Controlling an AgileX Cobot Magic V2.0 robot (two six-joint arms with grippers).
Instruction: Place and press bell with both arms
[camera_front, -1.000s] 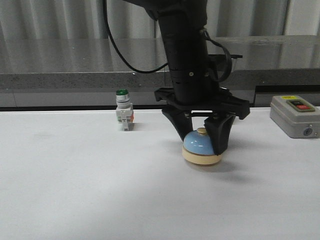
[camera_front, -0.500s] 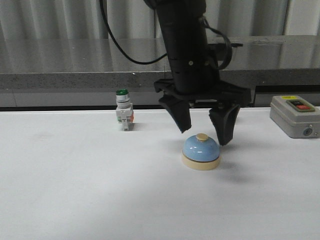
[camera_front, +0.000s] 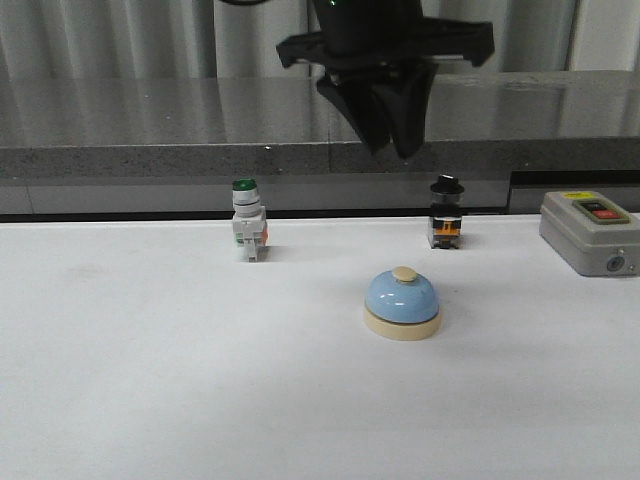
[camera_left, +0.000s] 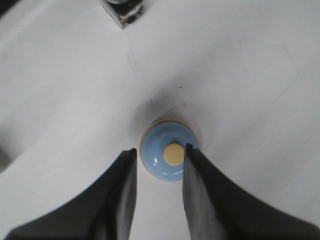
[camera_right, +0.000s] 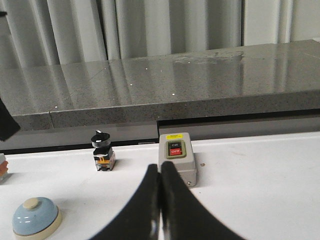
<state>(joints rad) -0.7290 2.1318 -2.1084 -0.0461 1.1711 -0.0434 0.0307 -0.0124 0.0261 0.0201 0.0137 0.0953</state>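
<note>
Left end effector (camera_front: 388, 140) hangs high above the bell (camera_front: 402, 303), fingers parted a little and holding nothing; in the left wrist view the dome sits directly beneath, between the finger silhouettes. Right end effector (camera_right: 159, 210) is raised at the worktop's right side, fingers pressed together and empty, so it appears the one suited to press. Bell stands upright on the white worktop (camera_front: 150, 380), mid-way across, apart from everything. For a clean ring, the pressing tip should come straight down on the cream button (camera_front: 404, 273), centred, so the base does not skid. Open room lies all round the bell; the green switch (camera_front: 247, 233) and black switch (camera_front: 446, 212) stand behind near the rear edge, the grey box (camera_front: 588, 232) well off right.
</note>
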